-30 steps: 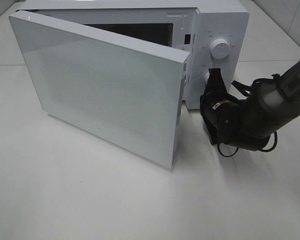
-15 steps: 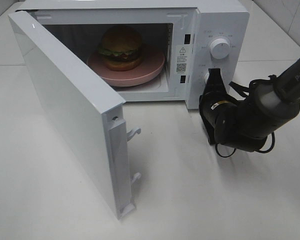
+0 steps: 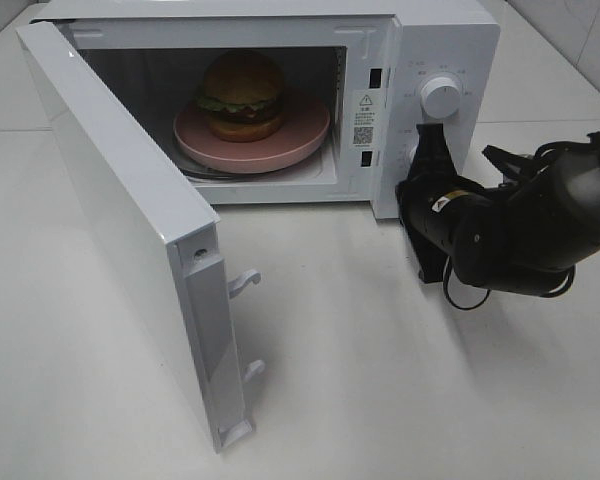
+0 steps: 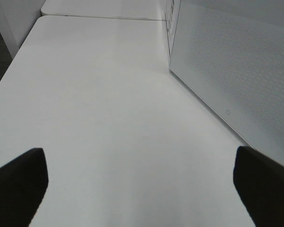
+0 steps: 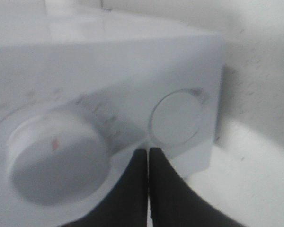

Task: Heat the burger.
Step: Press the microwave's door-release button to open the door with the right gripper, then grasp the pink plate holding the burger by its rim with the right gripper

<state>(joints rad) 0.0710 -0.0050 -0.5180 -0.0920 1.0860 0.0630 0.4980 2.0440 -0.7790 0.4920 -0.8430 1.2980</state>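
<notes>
White tabletop [image 3: 100,380] is spread under the whole scene, and pale wall tiles [image 3: 580,30] are seen at the far right corner. In the left wrist view, the left gripper [image 4: 141,182] is held above the bare table with its two dark fingertips [image 4: 19,177] spread wide apart and nothing between them. The perforated outer face of the microwave door [image 4: 227,71] is seen beside it.

In the high view, the door [image 3: 120,220] is swung fully open on the left, with its latch hooks pointed out from its free edge. The white microwave [image 3: 450,30] is set behind it with its cavity exposed. The burger [image 3: 242,95] is seated upright on a round pink plate [image 3: 280,143] inside the cavity, toward the back. It is narrower than the plate.

To the right of the cavity, a white dial [image 3: 440,97] is mounted on the control panel. Just below that dial, the right gripper [image 3: 430,150] is pointed at the panel. Its fingers [image 5: 138,189] are pressed together with nothing gripped, and their tips are set close to the panel near a raised dial [image 5: 57,163] and a flat round disc [image 5: 177,118]. The burger is kept well apart from both sets of jaws, inside the cavity and left of the right gripper. A black cable [image 3: 460,300] is looped under the right arm.
</notes>
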